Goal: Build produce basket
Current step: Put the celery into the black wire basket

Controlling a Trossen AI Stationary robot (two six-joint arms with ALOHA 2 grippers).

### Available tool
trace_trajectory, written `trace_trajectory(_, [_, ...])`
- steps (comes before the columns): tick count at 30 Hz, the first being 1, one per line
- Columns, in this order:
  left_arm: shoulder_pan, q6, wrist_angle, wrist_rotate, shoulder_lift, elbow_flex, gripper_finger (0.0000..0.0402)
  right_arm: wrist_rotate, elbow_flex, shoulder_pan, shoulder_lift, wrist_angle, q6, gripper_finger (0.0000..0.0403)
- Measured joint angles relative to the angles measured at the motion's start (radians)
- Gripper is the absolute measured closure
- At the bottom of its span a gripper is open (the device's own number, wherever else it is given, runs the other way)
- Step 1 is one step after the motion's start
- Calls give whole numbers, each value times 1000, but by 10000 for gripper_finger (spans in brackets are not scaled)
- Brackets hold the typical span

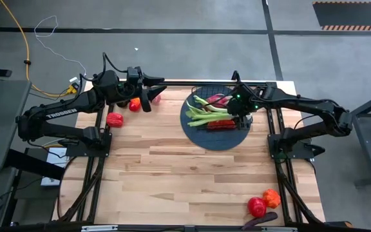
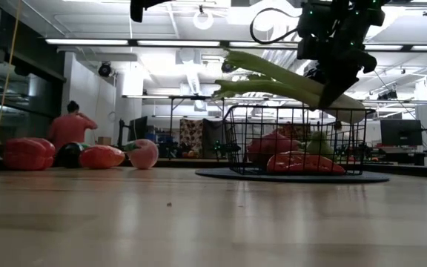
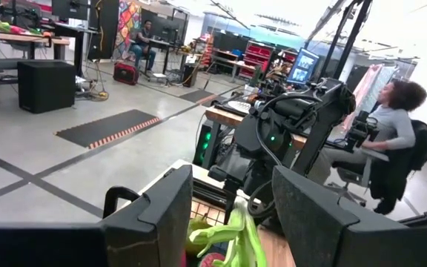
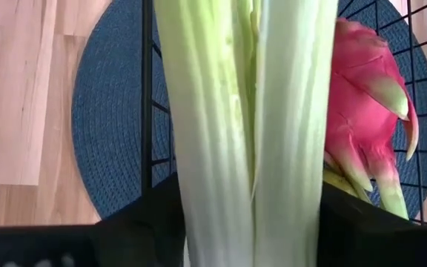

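Observation:
My right gripper (image 1: 240,115) is over the black wire basket (image 1: 232,90) on its dark round disc (image 1: 195,132), opening around the long pale green celery (image 1: 205,113). In the low view the celery (image 2: 273,78) hangs slanted above the basket's rim (image 2: 295,108). A pink dragon fruit (image 4: 362,111) and red pieces (image 2: 302,163) lie inside the basket. My left gripper (image 1: 148,98) is open and raised over the far left of the table, holding nothing; its wrist view (image 3: 232,193) looks toward the right arm. My right gripper has the celery's stalks (image 4: 250,215) between its two fingers (image 4: 124,237), near the thick end. It comes from above, with the fingers across the stalks. The celery is lifted and tilted, its leafy end (image 2: 224,89) higher and toward the table's left, its thick end (image 2: 358,113) by the basket's rim.
Red peppers (image 1: 114,119) (image 1: 134,104) and a pink round fruit (image 1: 154,98) lie under and beside the left arm. A red piece (image 1: 256,206), an orange one (image 1: 272,196) and a dark eggplant (image 1: 259,221) sit at the near right corner. Bare wood (image 1: 172,174) fills the middle.

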Motion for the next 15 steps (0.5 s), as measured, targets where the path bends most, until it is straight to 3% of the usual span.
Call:
trace_trajectory(6, [0,0,0,0,0,0,225,-2,0,2,0,1,0,181])
trace_trajectory(15, [0,0,0,0,0,0,225,-11,-1,41,0,46,18,179])
